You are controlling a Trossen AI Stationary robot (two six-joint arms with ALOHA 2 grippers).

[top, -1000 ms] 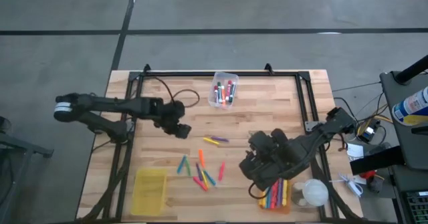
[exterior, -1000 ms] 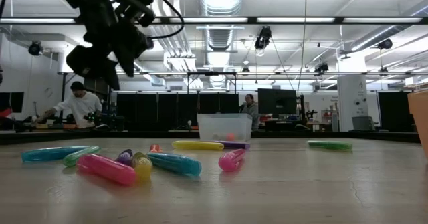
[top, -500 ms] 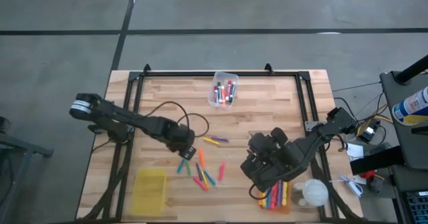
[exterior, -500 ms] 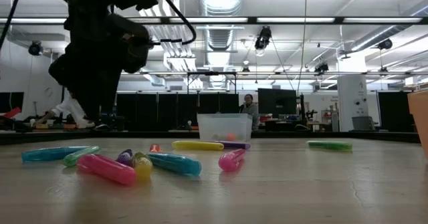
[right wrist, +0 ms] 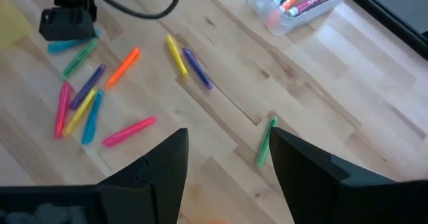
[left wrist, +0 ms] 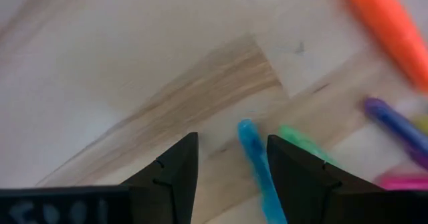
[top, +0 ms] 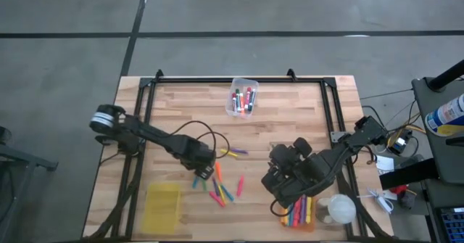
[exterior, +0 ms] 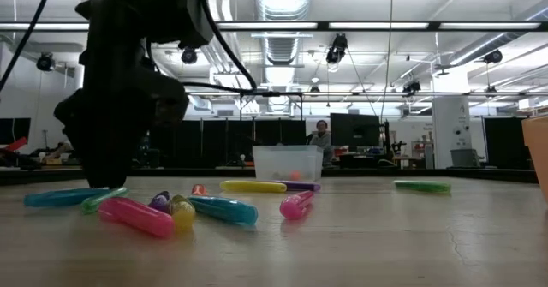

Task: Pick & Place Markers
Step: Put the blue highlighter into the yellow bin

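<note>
Loose markers lie on the wooden table: a blue one (left wrist: pixel 257 167) and a green one (left wrist: pixel 302 144) side by side, an orange one (top: pixel 217 169), a yellow and purple pair (top: pixel 233 152), and a mixed cluster (top: pixel 220 192). My left gripper (left wrist: pixel 231 140) points down, open, just over the blue marker (exterior: pixel 62 197), a finger on each side of its far end. My right gripper (right wrist: pixel 229 134) hangs open high above the table's right near part (top: pixel 279 185), holding nothing.
A clear bin (top: pixel 242 98) holding markers stands at the far middle. A yellow bin (top: pixel 162 207) sits near left. An orange bin (top: pixel 299 212) with markers sits near right, beside a round white object (top: pixel 338 209). A lone green marker (right wrist: pixel 265 142) lies farther right.
My left gripper has moved toward the table's right and near edges and come down, tipping to point more steeply downward, until it stands over the blue and green markers. Its fingers have stayed open. No marker has moved.
</note>
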